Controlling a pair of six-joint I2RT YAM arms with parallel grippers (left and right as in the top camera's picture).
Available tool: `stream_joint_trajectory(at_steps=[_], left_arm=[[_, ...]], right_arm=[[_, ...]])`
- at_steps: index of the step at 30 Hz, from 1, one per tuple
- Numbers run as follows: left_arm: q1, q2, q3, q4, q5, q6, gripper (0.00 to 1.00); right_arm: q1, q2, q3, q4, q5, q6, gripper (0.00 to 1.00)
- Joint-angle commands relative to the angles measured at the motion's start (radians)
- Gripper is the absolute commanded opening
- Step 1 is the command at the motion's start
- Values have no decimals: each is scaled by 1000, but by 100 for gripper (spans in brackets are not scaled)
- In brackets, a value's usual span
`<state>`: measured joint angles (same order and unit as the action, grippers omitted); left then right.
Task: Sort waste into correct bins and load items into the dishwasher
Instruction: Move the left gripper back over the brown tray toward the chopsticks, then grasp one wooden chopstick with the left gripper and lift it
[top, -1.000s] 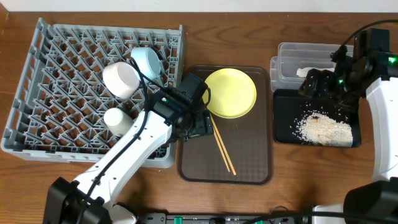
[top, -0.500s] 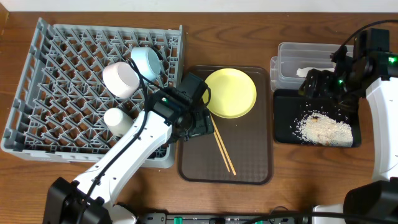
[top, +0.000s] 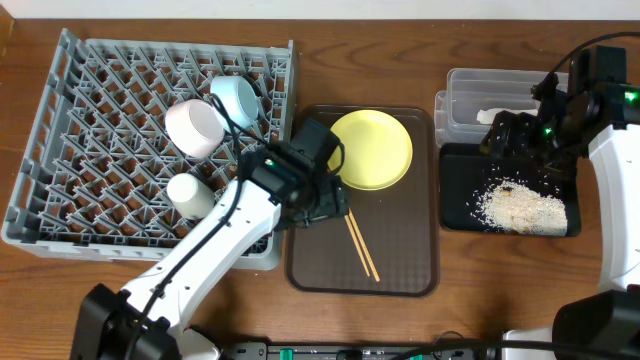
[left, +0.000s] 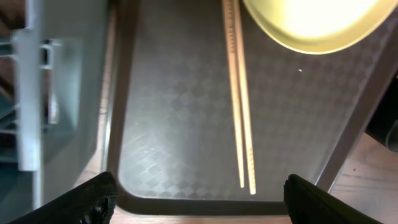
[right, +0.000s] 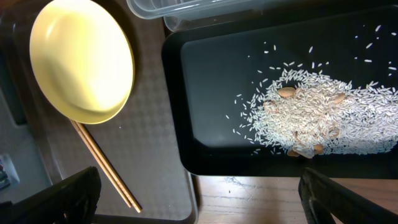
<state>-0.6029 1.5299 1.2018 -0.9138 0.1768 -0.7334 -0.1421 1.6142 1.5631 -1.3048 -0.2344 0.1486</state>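
The left arm lies across the front right corner of the grey dish rack (top: 60, 150) and hides part of it. The left gripper (left: 199, 204) hangs over the brown serving tray (top: 410, 270), above the 2 wooden chopsticks (left: 239, 112), its jaws wide apart with nothing between them. The right gripper (right: 202, 199) is also spread wide and empty, over the edge of the black tray (right: 205, 93).

The serving tray has a fine diamond pattern. The chopsticks are thin and straight; they lie side by side on it and reach the rim of the round, glossy yellow plate (top: 372, 150).

Among the upright pegs of the rack sit a white bowl (top: 195, 127), a light blue bowl (top: 237, 97) and a small white cup (top: 188, 193). The black tray holds a heap of whitish rice scraps (right: 317, 118). The clear plastic tub (top: 465, 85) behind it holds a white paper napkin (top: 492, 115).
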Motion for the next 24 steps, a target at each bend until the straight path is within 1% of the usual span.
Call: stream_joint_trajectory(at_steps=[1,6,17,24], left_arm=[[-33,49,-7,11,-16,-5,88],[-69,123,-7,18,-81,-5,88],[-94,282,-7,99,-81,-1,88],[-94,353,-7,146,-81,-2,87]], right_arm=[[-8,-24,11,-2,1,-8,99],[-8,-24,11,-2,2,-8,99],[-8,-24,11,-1,2,-9,99],[-8,-24,11,0,2,-8,99]])
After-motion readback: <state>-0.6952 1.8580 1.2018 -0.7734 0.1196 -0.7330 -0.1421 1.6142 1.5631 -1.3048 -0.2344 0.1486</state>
